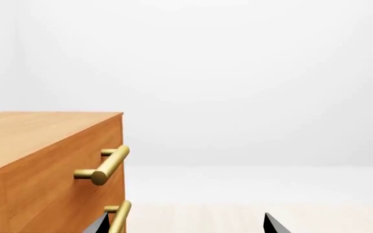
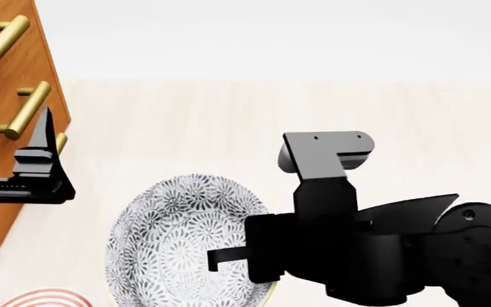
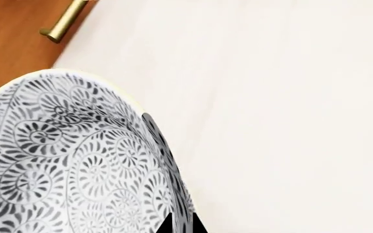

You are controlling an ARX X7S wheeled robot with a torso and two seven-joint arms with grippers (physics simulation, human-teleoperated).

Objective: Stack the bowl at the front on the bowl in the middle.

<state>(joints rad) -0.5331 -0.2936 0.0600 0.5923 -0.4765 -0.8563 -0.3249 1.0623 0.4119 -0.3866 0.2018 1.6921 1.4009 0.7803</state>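
Note:
A bowl with a black-and-white swirl pattern [image 2: 181, 246] fills the lower middle of the head view and the lower left of the right wrist view [image 3: 63, 165]. My right gripper [image 3: 181, 225] is shut on its rim, one finger inside and one outside; in the head view it [image 2: 224, 259] reaches in from the right. A thin pale-yellow edge runs along the bowl's rim. The edge of a red-ringed bowl [image 2: 49, 299] shows at the bottom left. I cannot tell which bowl is the front or the middle one. My left gripper [image 1: 186, 225] is open and empty beside the cabinet.
A wooden drawer cabinet [image 2: 7, 83] with brass bar handles [image 1: 105, 167] stands at the left, close to the left gripper [image 2: 48, 137]. The pale wooden tabletop [image 2: 357, 109] stretches to the right and back. A white wall lies behind.

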